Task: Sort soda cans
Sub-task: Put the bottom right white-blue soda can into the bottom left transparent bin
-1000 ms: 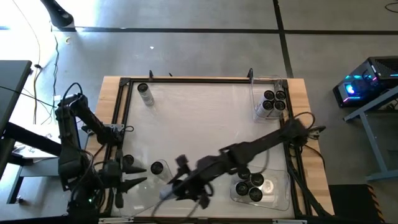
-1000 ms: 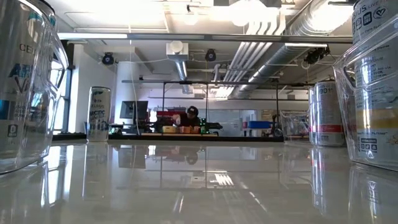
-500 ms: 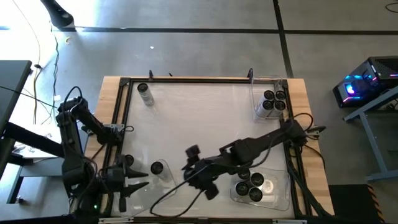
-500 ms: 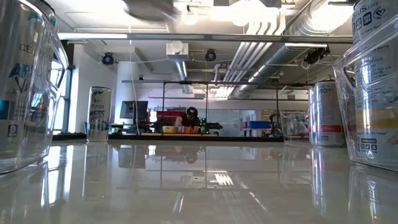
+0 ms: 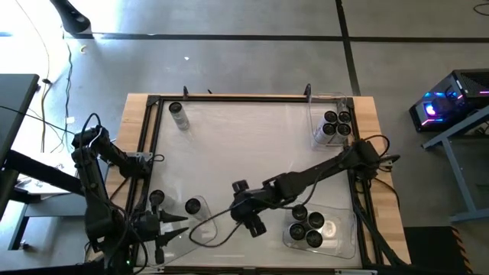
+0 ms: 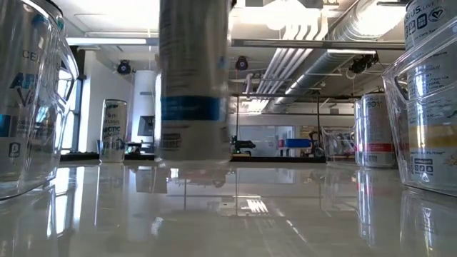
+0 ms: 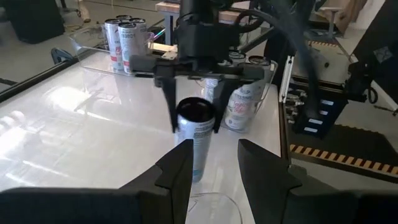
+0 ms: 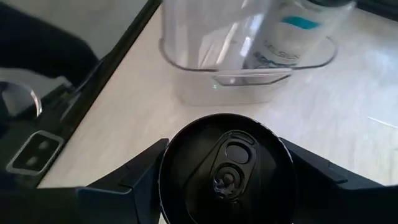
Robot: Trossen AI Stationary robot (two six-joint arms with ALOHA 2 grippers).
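Right end effector (image 5: 246, 216) is clamped on a soda can (image 7: 196, 134), holding it upright just above the glossy white tabletop (image 5: 244, 145) near the front middle. Left end effector (image 5: 174, 224) sits narrow at the front-left corner. Clear bins (image 5: 334, 121) hold more cans; ducts (image 6: 314, 53) run overhead.

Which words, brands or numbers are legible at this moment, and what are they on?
"ELSIUS", start cut off: on the binned can in the clear bin.
"CE": on the leftmost can, low view.
Blue-banded can and the remaining cans: print too blurred to read.
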